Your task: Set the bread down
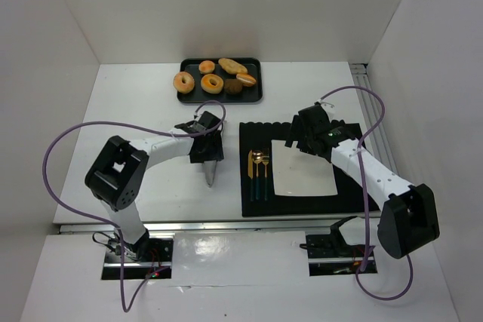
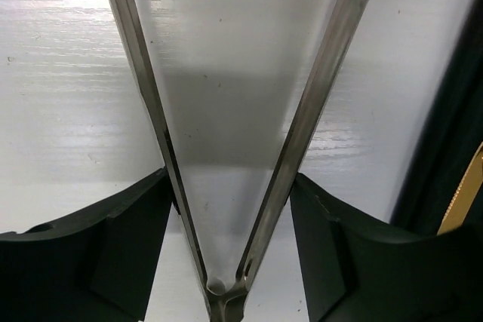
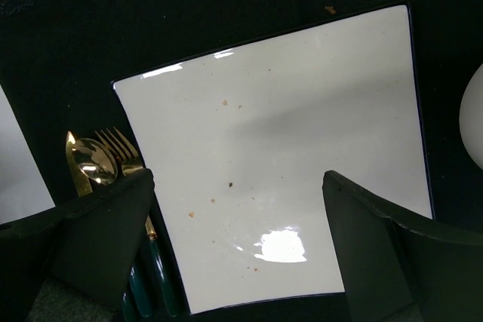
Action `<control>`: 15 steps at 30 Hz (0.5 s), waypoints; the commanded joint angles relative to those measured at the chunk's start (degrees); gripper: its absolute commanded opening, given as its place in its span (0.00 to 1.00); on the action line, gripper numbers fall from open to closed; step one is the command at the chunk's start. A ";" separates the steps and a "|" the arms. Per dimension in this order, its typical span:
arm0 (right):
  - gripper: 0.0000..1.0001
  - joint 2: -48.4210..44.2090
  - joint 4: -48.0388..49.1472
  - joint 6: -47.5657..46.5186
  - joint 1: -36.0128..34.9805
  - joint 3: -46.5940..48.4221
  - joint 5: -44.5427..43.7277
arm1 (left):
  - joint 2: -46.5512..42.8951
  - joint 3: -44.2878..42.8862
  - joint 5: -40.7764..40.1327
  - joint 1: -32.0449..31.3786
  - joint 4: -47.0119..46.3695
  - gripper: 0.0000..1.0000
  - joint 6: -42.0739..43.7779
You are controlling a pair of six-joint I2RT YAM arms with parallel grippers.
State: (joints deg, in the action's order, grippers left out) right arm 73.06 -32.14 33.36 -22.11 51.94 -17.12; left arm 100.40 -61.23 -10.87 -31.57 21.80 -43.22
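Steel tongs (image 2: 312, 111) pinched between the left jaws over the white desk (image 1: 136, 111), right jaws spread wide above the white plate (image 3: 287, 133), bread (image 1: 211, 83) (bagels, rolls) on the far black tray (image 1: 256, 95), well apart from both.

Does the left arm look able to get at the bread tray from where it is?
Probably yes: only bare table lies between the left gripper and the bread tray, and its tongs' open ends point that way.
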 commanded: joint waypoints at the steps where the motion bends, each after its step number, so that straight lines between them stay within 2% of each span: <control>1: 1.00 -1.69 4.01 -0.49 -0.57 0.44 -0.11 | 1.20 -2.12 -2.82 0.02 0.42 0.74 1.74; 2: 1.00 -1.69 4.02 -0.49 -0.57 0.44 -0.10 | 1.98 -2.92 -3.45 0.02 1.30 0.73 2.26; 5: 1.00 -1.16 4.02 -0.49 -0.57 0.44 0.43 | 3.14 -4.94 -5.73 0.02 3.59 0.61 2.27; 7: 1.00 -0.63 4.02 -0.49 -0.57 0.44 0.43 | 3.75 -7.48 -7.66 0.02 6.57 0.46 1.57; 10: 1.00 -0.63 3.22 -0.49 -0.57 1.49 -0.10 | 1.31 -9.78 -9.69 0.02 13.08 0.33 1.03; 15: 1.00 -1.16 2.52 -1.02 -0.57 1.49 -0.72 | -5.99 -13.02 -10.22 0.98 19.23 0.30 1.56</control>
State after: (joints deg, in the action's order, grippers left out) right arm 73.06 -32.14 33.12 -22.13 51.94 -16.78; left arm 100.68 -70.15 -18.65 -31.46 35.27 -42.04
